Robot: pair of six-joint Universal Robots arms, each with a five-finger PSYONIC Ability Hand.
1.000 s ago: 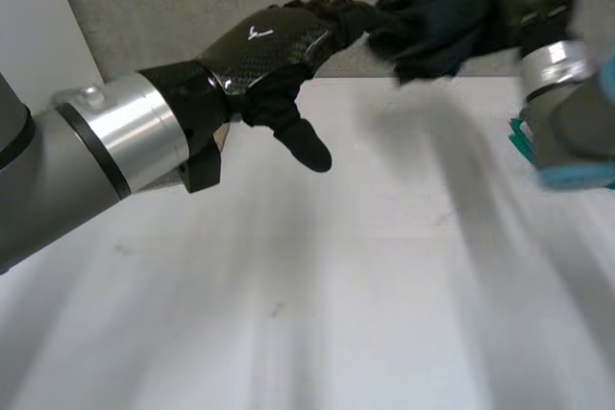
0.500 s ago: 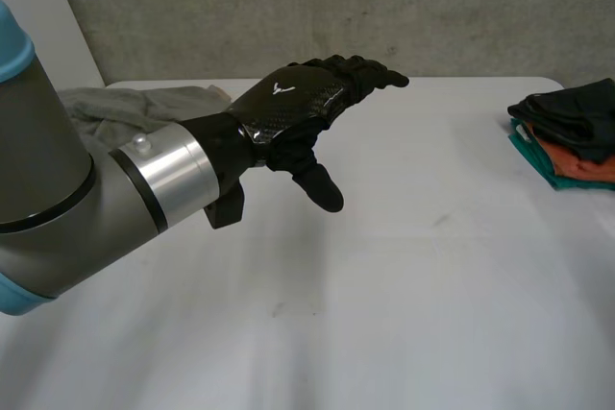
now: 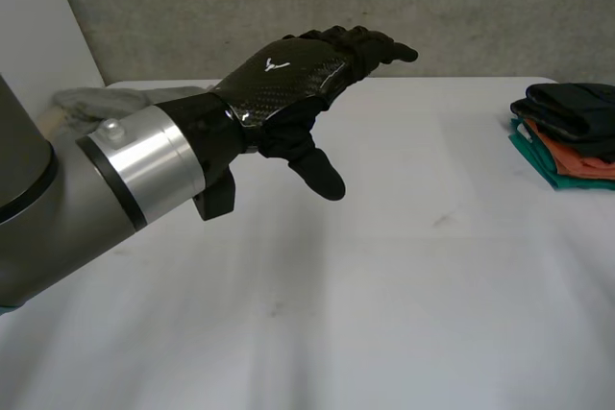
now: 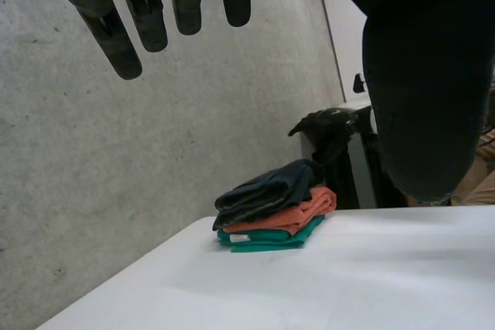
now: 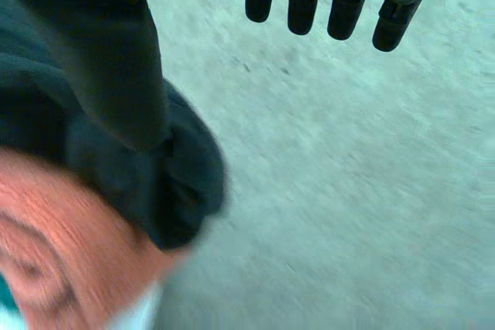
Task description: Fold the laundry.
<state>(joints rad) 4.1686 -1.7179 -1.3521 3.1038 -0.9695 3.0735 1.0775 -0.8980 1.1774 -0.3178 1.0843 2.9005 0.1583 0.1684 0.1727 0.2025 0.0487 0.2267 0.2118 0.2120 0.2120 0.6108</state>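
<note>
A stack of folded clothes lies at the table's right edge: a dark garment on top, an orange one under it, a teal one at the bottom. My right hand is moving quickly beside the stack, fingers straight and holding nothing. Raised over the middle of the table, my left hand is open and empty, its fingers pointing toward the stack. A crumpled grey cloth lies at the far left, partly hidden behind my left arm.
The white table stretches bare between the grey cloth and the stack. A grey concrete wall runs along the table's far edge. Beyond the stack in the left wrist view stand dark and grey objects.
My right arm carried the dark garment off to the right; it now lies on top of the stack and the right hand has opened. My left hand stayed raised, shifting slightly.
</note>
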